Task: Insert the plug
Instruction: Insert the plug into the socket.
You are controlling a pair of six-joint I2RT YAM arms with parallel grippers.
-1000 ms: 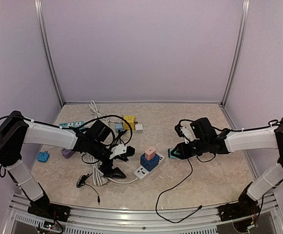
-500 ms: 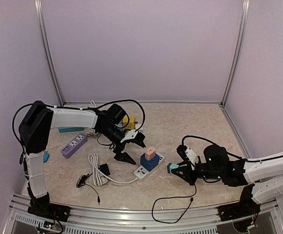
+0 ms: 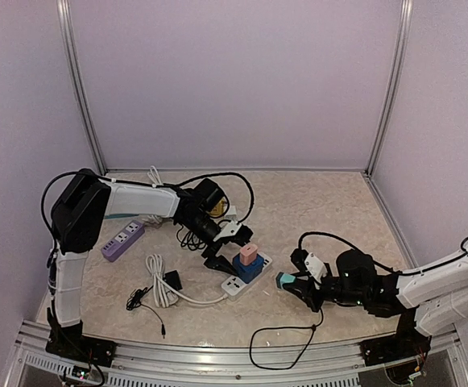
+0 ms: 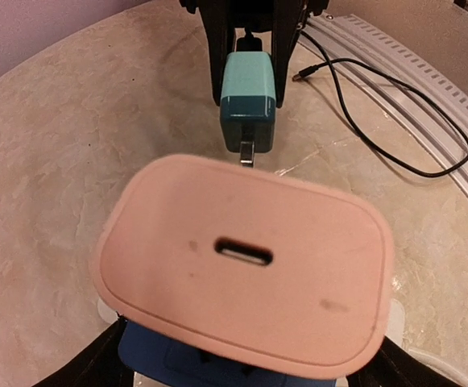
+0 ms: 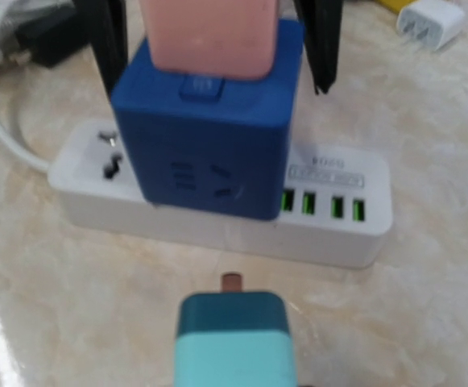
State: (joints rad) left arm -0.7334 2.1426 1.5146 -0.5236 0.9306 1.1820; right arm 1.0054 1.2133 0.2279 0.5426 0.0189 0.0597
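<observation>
A white power strip (image 3: pixel 238 282) lies mid-table with a blue cube adapter (image 3: pixel 247 268) plugged into it and a pink charger (image 3: pixel 249 253) on top of the cube. My left gripper (image 3: pixel 227 256) is open, its black fingers (image 5: pixel 109 40) on either side of the cube. My right gripper (image 3: pixel 296 285) is shut on a teal plug (image 3: pixel 285 280), whose prong points at the strip from a short gap. In the right wrist view the teal plug (image 5: pixel 234 343) faces the strip's side (image 5: pixel 330 214) below the cube (image 5: pixel 209 153). The left wrist view is filled by the pink charger (image 4: pixel 246 258), with the teal plug (image 4: pixel 250 97) beyond.
A purple power strip (image 3: pixel 122 239) lies at the left and a yellow adapter (image 3: pixel 216 207) behind my left wrist. A coiled white cable (image 3: pixel 159 284) and a black adapter (image 3: pixel 171 280) lie near the strip's left end. A black cable (image 3: pixel 282 339) trails towards the front rail. A white charger (image 5: pixel 431 20) lies beyond the strip.
My left gripper has moved right and now straddles the blue cube. My right arm has swung to the near side; it holds the teal plug near the strip throughout.
</observation>
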